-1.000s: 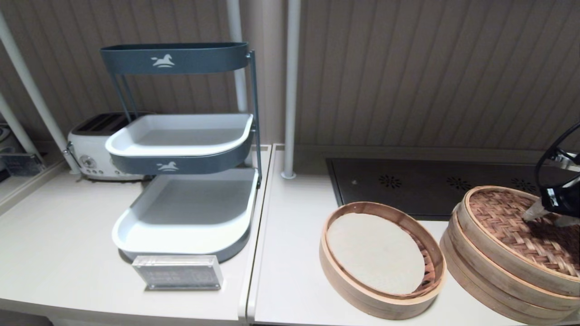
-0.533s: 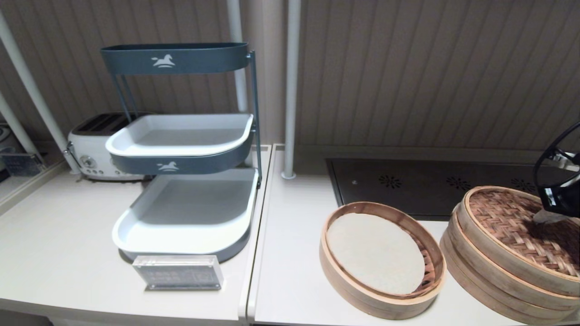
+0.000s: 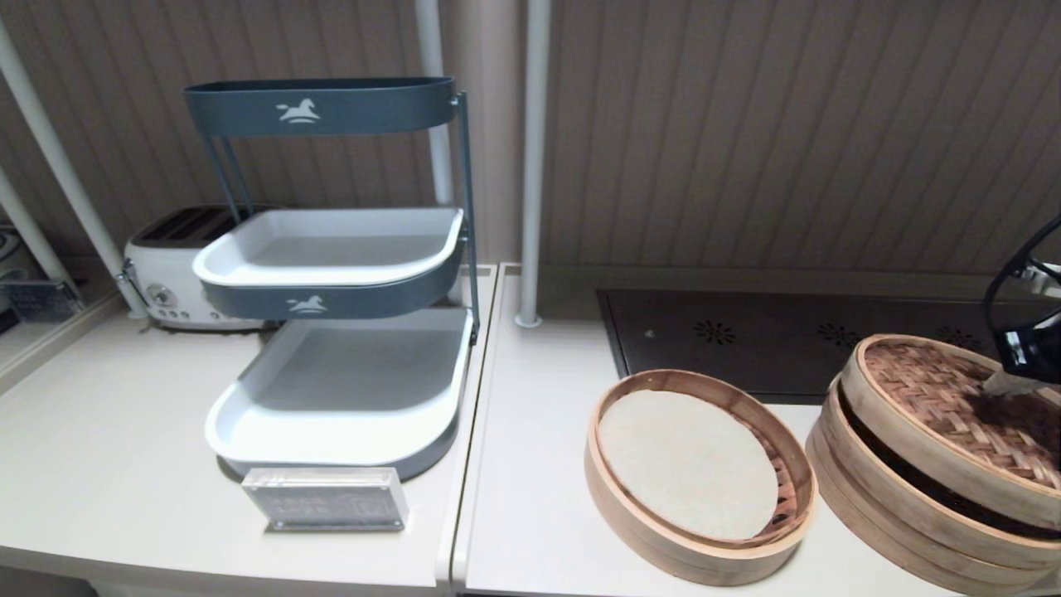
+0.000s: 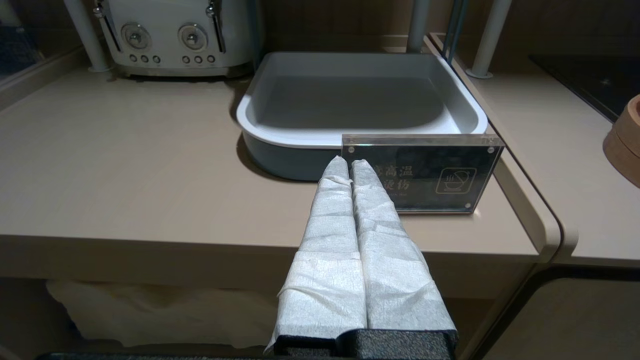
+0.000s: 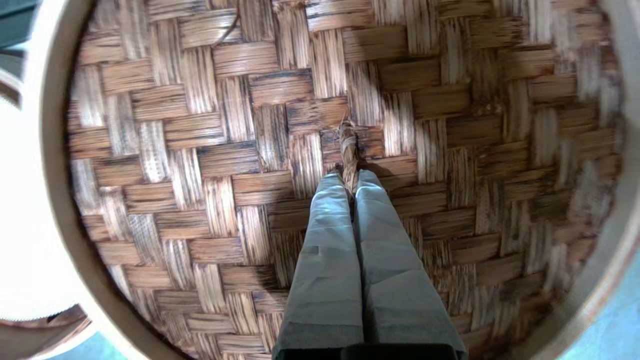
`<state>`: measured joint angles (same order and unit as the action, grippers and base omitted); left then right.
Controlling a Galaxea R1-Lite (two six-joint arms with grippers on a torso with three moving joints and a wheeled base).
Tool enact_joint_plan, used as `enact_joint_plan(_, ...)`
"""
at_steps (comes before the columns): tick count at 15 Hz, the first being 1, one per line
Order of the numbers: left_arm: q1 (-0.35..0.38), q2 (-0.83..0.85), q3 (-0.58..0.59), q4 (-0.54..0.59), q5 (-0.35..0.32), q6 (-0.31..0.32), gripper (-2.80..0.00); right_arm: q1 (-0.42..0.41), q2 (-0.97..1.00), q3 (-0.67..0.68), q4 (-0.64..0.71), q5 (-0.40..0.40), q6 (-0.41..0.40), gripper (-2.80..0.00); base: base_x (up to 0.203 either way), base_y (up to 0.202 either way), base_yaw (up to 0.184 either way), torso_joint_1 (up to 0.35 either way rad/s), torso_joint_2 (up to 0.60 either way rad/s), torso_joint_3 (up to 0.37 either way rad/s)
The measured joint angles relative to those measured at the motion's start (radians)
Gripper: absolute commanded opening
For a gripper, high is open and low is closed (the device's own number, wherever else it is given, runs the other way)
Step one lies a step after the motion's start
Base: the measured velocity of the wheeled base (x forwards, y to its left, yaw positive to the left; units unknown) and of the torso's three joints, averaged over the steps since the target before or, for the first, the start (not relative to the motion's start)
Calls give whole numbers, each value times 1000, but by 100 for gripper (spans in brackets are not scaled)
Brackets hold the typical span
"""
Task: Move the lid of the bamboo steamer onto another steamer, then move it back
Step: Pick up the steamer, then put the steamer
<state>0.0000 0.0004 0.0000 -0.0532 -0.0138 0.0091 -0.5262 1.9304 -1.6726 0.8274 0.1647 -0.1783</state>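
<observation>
— Which arm is doing the work?

— The right one. Its gripper (image 5: 351,182) is down on the bamboo steamer lid (image 3: 953,414), fingers (image 5: 325,235) pressed together around the small knot (image 5: 348,145) at the middle of the weave. The lid sits tilted on its steamer (image 3: 895,531) at the far right of the counter, with a dark gap showing under its near-left rim, so I'd say the lift is just under way.

— And the left arm?

— Parked low in front of the counter. Its gripper (image 4: 350,167) has both wrapped fingers closed on nothing, pointing toward the acrylic sign (image 4: 422,172) and the grey tray (image 4: 360,100).

— Where does the lid go?

— My guess is the open steamer basket (image 3: 700,477) with the white round liner (image 3: 688,460), just beside it to the left. No other steamer shows here.

— What does the next move need?

— Raising the lid clear of the rim before carrying it sideways. It hangs from one small knot, so it may swing or tip; a slow, level carry would help.
</observation>
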Motion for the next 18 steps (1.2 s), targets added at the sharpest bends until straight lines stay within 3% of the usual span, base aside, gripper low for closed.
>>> enact_joint_plan(9, 0, 0, 0, 0, 0, 0, -280, 61, -83, -19, 3, -1, 5, -280, 0, 0, 0, 0, 0, 0)
enact_joint_plan(13, 0, 0, 0, 0, 0, 0, -280, 150, -107, -25, 4, -10, 14, -280, 0, 0, 0, 0, 0, 0)
enact_joint_plan(18, 0, 0, 0, 0, 0, 0, -280, 316, -124, -44, 5, -32, 106, -280, 0, 0, 0, 0, 0, 0)
